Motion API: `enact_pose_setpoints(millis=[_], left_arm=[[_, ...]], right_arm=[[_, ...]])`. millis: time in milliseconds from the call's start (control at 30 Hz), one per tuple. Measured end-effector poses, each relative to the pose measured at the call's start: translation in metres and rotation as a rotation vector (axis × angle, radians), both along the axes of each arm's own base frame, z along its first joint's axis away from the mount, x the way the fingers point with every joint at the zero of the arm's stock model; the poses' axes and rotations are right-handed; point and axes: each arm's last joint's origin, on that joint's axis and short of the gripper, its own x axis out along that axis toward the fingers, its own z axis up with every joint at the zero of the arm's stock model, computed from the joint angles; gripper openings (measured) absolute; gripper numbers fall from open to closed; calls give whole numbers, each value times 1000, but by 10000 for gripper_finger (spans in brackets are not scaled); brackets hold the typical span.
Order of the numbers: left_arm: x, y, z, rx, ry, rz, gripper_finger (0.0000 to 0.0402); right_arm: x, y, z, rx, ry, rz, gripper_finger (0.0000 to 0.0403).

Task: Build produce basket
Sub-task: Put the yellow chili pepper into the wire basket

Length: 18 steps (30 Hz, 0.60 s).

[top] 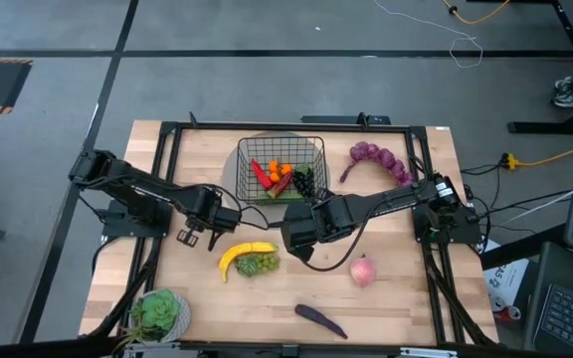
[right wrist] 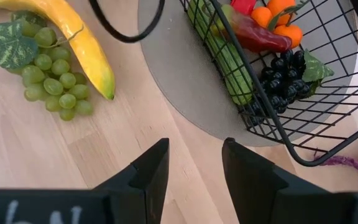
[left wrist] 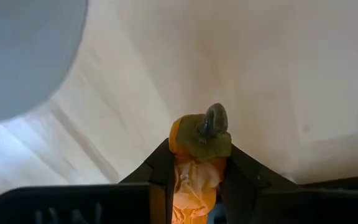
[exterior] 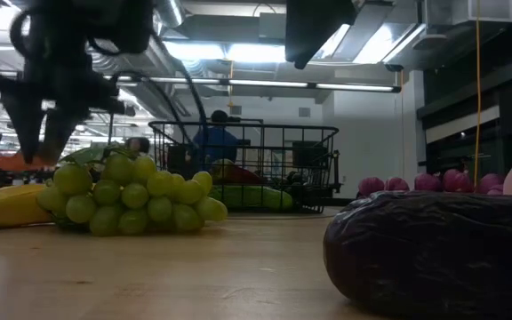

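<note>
The black wire basket stands on a round grey disc at the table's far middle. It holds a cucumber, a red chili, orange pieces and dark grapes. My left gripper is just left of the disc and is shut on an orange fruit piece. My right gripper is open and empty over the table, just near of the basket. A banana, green grapes, a peach, an eggplant and a string of purple onions lie on the table. My left gripper pinches the orange piece's body between its two fingers. The piece's stem end, with a grey-green cap, sticks out beyond the fingertips. The fingers point down over bare table beside the grey disc. The rest of the piece is held between the fingers.
A potted green plant stands at the near left corner. A black frame runs along the table's edges. Bare wood lies between the banana and the peach.
</note>
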Motion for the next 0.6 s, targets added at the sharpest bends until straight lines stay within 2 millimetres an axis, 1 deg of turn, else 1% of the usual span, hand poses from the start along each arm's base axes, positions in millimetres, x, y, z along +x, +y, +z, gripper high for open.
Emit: enact_pose_setpoints(millis=[133, 267, 367, 500, 533, 600], left_arm=[[0, -5, 21, -18, -86, -30, 75], [7, -6, 47, -15, -220, -36, 75], [14, -4, 70, -2, -333, -29, 75], [27, 4, 106, 13, -521, -47, 75], [29, 8, 114, 15, -567, -48, 75], [33, 21, 138, 28, -690, -26, 75]], right_arm=[[0, 0, 0, 0, 1, 0, 149], [0, 0, 0, 0, 1, 0, 149], [0, 0, 0, 0, 2, 0, 149], [-1, 0, 0, -4, 11, 4, 149], [-1, 0, 0, -7, 14, 13, 149], [-1, 0, 0, -14, 21, 29, 149]])
